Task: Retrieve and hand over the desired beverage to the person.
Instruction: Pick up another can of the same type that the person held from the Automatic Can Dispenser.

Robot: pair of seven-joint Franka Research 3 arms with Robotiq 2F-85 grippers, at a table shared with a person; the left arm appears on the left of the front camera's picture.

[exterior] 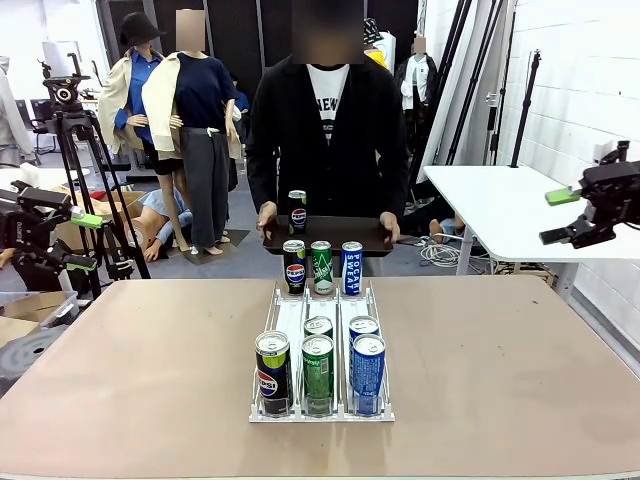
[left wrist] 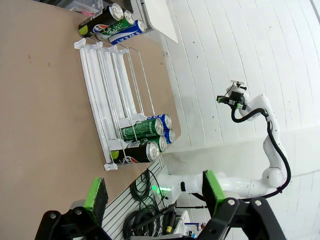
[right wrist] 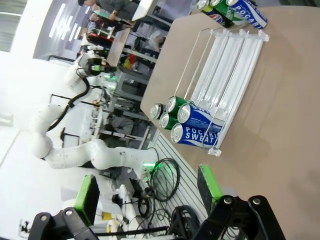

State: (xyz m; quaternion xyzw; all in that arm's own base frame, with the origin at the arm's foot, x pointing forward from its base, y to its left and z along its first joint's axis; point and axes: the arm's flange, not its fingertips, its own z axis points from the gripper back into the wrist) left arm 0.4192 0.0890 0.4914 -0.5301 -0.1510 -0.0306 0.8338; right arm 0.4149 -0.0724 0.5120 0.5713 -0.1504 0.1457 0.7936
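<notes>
The person (exterior: pixel 328 130) in a black jacket stands at the far side, holding a black tray (exterior: pixel 345 232) with one Pepsi can (exterior: pixel 297 212) upright on it. A white wire rack (exterior: pixel 293 312) sits mid-table. Just beyond its far end stand a Pepsi (exterior: pixel 294 266), a green can (exterior: pixel 321 266) and a Pocari Sweat can (exterior: pixel 352 267). At its near end stand a Pepsi (exterior: pixel 272 372), two green cans (exterior: pixel 318 370) and two blue cans (exterior: pixel 368 370). My left gripper (exterior: pixel 85 242) (left wrist: pixel 155 192) hangs open off the table's left side. Off the right side, my right gripper (exterior: pixel 553 217) (right wrist: pixel 147 192) is open too.
The brown table (exterior: pixel 150 350) has bare surface on both sides of the rack. A white side table (exterior: pixel 500 205) stands at the back right, under my right gripper. A camera tripod (exterior: pixel 70 130) and boxes crowd the left background.
</notes>
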